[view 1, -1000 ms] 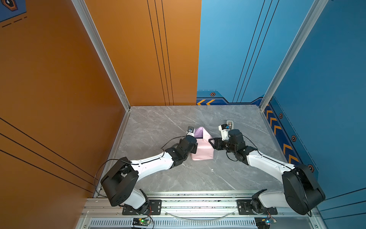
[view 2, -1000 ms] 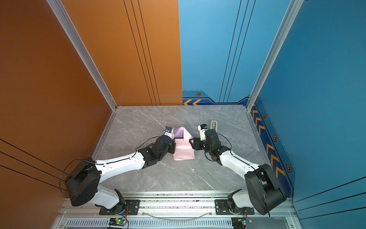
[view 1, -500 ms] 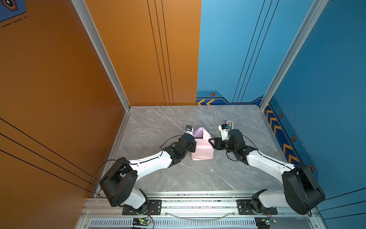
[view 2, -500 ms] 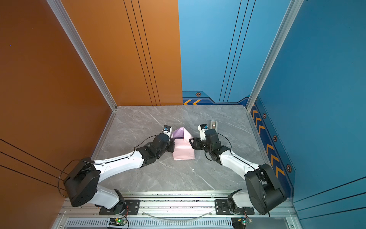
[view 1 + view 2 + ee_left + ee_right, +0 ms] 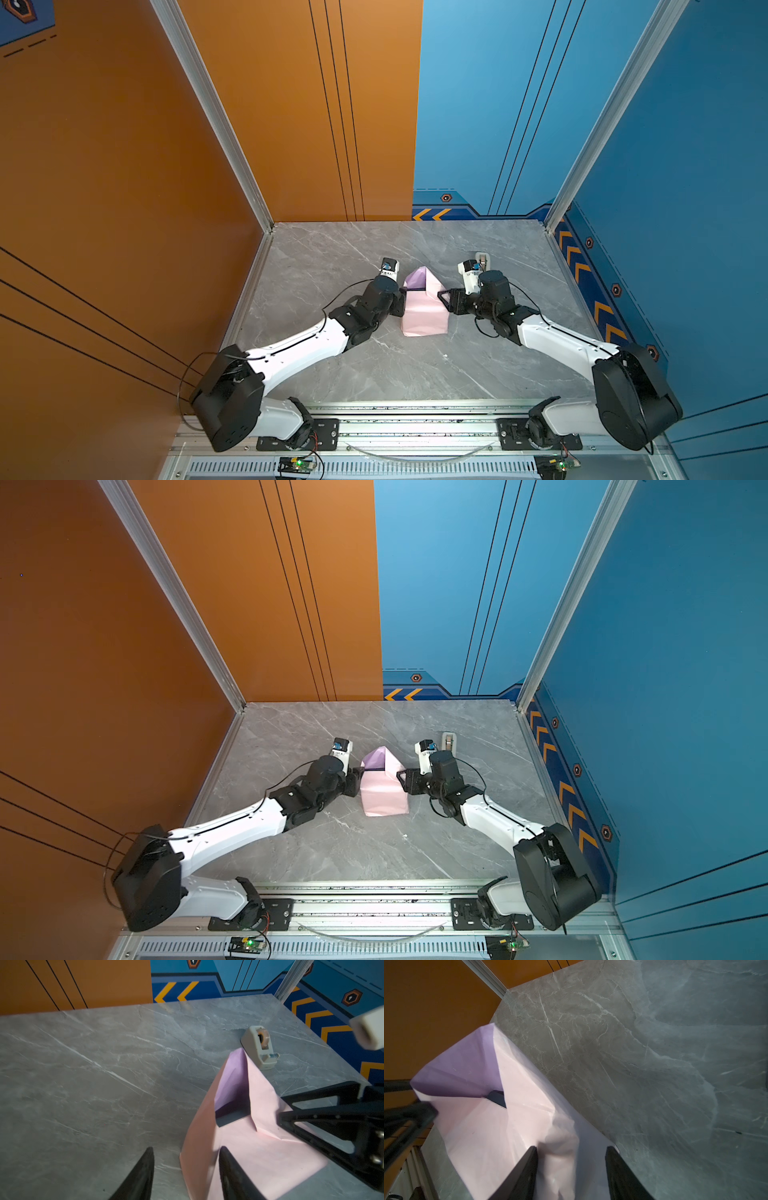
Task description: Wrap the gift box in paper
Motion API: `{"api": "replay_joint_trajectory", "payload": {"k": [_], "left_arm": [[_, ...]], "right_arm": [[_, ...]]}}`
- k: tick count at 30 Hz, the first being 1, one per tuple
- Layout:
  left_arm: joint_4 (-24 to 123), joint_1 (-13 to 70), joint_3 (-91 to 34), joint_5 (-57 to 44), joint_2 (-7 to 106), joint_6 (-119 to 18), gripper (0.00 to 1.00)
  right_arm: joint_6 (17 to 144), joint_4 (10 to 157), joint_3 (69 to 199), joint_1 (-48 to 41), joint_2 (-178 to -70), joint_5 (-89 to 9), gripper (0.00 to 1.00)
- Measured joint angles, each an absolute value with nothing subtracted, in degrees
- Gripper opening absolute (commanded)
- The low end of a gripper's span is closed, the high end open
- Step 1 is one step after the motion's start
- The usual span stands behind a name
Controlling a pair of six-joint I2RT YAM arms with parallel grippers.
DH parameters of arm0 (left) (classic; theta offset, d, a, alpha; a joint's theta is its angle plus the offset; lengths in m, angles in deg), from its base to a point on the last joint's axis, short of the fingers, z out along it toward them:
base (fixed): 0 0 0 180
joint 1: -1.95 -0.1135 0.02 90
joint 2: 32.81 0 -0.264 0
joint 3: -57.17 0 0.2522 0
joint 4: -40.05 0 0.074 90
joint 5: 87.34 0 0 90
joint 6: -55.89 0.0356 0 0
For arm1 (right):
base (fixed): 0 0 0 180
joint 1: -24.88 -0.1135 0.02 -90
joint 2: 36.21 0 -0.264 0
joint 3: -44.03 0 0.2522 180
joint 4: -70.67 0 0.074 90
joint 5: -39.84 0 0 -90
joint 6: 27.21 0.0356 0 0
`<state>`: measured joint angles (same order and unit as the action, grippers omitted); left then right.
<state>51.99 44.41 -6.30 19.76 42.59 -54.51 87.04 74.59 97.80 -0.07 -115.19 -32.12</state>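
Both top views show the paper (image 5: 424, 316) folded pink-side-out near the table's (image 5: 332, 257) middle. Its open far end shows a dark corner of the gift box (image 5: 230, 1119) inside. Left fingers (image 5: 143, 1172) are spread, released, beside it; right fingers (image 5: 525, 1169) are spread apart, resting against it.

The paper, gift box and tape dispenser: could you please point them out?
paper (image 5: 424, 316): in a top view, pale pink face.
gift box (image 5: 497, 1098): right wrist view, exposed dark corner.
tape dispenser (image 5: 257, 1051): left wrist view, beige body.
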Motion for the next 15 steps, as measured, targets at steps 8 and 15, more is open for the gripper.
{"api": "replay_joint_trajectory", "payload": {"k": [8,15], "left_arm": [[54.0,35.4,-2.6,20.0,31.8,-56.3,0.57],[51.2,35.0,-0.4,12.7,40.6,-58.9,0.53]], "right_arm": [[87.0,74.7,97.7,0.2,-115.1,-31.7,0.54],[87.0,74.9,97.7,0.5,-115.0,-30.8,0.54]]}}
